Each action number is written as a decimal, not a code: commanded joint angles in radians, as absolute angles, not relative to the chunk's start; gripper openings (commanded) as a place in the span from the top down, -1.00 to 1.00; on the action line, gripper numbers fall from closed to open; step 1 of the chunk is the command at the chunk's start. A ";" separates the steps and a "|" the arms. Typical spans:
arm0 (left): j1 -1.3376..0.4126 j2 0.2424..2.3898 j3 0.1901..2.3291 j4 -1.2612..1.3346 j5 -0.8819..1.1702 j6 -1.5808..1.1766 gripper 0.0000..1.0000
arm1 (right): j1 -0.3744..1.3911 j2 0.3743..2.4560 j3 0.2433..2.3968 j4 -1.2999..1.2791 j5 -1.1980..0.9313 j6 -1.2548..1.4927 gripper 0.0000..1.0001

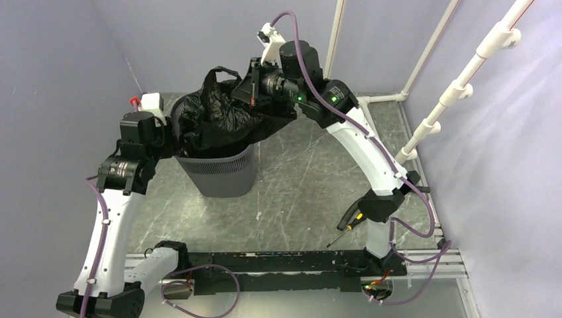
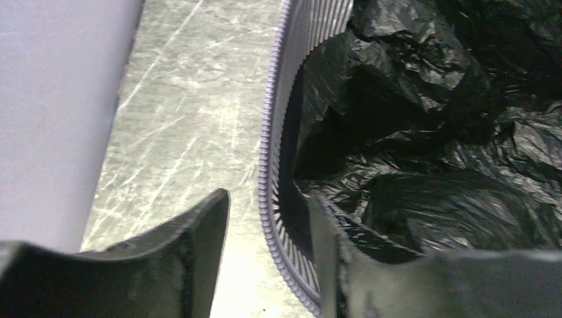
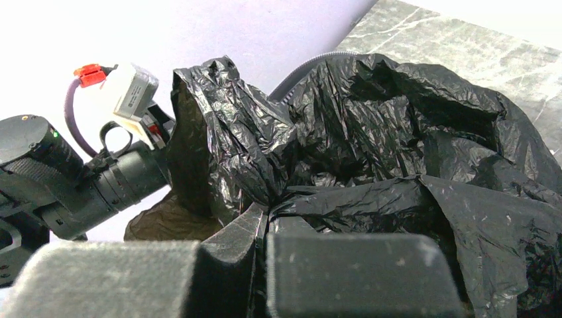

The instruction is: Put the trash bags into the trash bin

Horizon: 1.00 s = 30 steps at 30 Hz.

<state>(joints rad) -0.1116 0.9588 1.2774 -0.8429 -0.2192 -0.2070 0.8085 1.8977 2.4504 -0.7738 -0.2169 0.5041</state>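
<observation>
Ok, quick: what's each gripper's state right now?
Left gripper: open, its fingers either side of the trash bin rim.
Right gripper: closed on the trash bag.

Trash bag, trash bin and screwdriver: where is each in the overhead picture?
trash bag (image 1: 219, 119): overhead view, crumpled middle of the film.
trash bin (image 1: 222, 175): overhead view, mesh side wall.
screwdriver (image 1: 350, 220): overhead view, black-and-yellow handle.

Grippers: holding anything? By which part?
Right gripper is shut on the trash bag, pinching a gathered fold of film near its top. Left gripper holds nothing: open jaws straddle the rim of the trash bin.
</observation>
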 commanded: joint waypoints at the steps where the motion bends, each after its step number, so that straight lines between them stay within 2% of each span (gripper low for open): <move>1: -0.104 0.971 1.269 -0.826 -0.110 -0.206 0.14 | 0.815 1.829 2.431 -0.741 -0.208 0.487 0.99; 3: -0.104 0.982 1.275 -0.832 -0.083 -0.196 0.28 | 0.816 1.818 2.426 -0.732 -0.211 0.486 0.99; 7: -0.104 1.008 1.311 -0.854 -0.012 -0.181 0.69 | 0.815 1.809 2.439 -0.748 -0.201 0.482 0.99; 12: -0.104 1.042 1.355 -0.869 0.110 -0.215 0.94 | 0.818 1.801 2.441 -0.771 -0.196 0.485 0.99; 18: -0.108 1.072 1.389 -0.892 0.226 -0.316 0.95 | 0.832 1.789 2.447 -0.809 -0.163 0.481 0.99; 24: -0.174 1.065 1.424 -0.928 0.131 -0.385 0.95 | 0.844 1.821 2.501 -0.810 -0.177 0.478 0.99; 28: -0.283 1.072 1.421 -0.937 0.049 -0.453 0.95 | 0.844 1.859 2.550 -0.758 -0.233 0.505 0.96; 30: -0.339 1.064 1.402 -0.944 0.004 -0.497 0.95 | 0.840 1.870 2.556 -0.736 -0.193 0.533 0.96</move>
